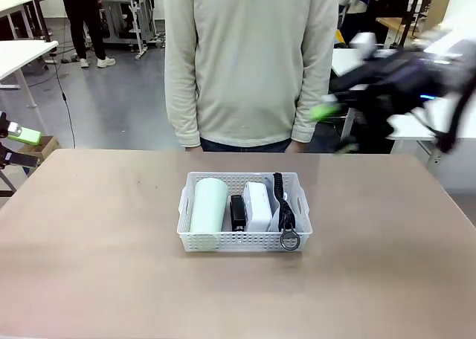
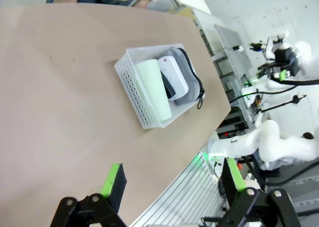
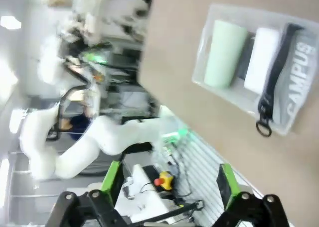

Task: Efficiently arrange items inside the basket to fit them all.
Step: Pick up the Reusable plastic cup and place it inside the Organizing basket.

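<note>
Basket [image 1: 244, 239] is seen mid-surface, well apart from both pincers; cup [image 1: 208, 204], stapler [image 1: 238, 212], box [image 1: 256, 205] and pouch [image 1: 280, 205] are packed side by side so all fit. Left pincer [image 2: 173, 181] and right pincer [image 3: 169, 178] are spread open, nothing gripped.

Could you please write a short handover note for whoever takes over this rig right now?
Left end effector: open, empty, off the table's left edge.
Right end effector: open, empty, raised off to the right, blurred in the front view.
Basket: mid-table, in front of the standing person.
Inside, left to right: pale green cup lying down, black stapler, white box, grey CAMPUS pouch on edge, its strap ring hanging over the near rim.
Done: all four items appear packed.
Left: apparently nothing; perhaps tuck in the ring.
</note>
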`<state>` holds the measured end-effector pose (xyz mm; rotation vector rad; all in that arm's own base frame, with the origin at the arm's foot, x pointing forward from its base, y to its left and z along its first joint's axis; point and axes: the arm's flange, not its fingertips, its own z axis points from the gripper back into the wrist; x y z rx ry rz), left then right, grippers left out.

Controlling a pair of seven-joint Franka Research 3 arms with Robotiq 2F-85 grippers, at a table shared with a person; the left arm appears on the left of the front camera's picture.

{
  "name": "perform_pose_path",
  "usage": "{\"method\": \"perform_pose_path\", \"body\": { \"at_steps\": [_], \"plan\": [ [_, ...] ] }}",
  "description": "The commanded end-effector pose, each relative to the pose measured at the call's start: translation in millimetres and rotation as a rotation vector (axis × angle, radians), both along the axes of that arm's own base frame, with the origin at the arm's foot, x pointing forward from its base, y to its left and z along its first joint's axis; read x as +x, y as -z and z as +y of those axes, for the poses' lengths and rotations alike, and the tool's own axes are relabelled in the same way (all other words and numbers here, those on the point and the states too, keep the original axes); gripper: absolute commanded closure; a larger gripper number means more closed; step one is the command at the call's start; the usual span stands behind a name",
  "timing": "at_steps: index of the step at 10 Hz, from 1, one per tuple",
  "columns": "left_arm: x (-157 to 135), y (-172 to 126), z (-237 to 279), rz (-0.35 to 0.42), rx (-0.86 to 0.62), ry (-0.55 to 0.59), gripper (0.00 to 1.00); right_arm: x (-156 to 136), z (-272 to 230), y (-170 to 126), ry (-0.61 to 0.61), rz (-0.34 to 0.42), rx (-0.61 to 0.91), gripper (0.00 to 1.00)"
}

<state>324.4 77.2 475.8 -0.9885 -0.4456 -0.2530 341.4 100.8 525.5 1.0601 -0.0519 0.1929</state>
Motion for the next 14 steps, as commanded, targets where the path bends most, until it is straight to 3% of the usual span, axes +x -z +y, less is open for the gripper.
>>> {"method": "perform_pose_path", "body": {
  "at_steps": [1, 3, 5, 6, 14],
  "plan": [
    [-1.5, 0.2, 1.5, -0.007, -0.005, 0.011, 0.00, -32.7, -109.6, 46.6, 0.113, 0.050, 0.136, 0.00],
    [-1.5, 0.2, 1.5, -0.007, -0.005, 0.011, 0.00, -65.0, -165.4, 94.6, 0.178, -0.010, 0.298, 0.00],
    [-1.5, 0.2, 1.5, -0.007, -0.005, 0.011, 0.00, -62.3, -170.7, 139.7, 0.250, -0.028, 0.353, 0.00],
    [-1.5, 0.2, 1.5, -0.007, -0.005, 0.011, 0.00, -48.8, -201.0, 70.2, 0.228, 0.013, 0.297, 0.00],
    [-1.5, 0.2, 1.5, -0.007, -0.005, 0.011, 0.00, -48.8, -201.0, 70.2, 0.228, 0.013, 0.297, 0.00]
  ]
}}
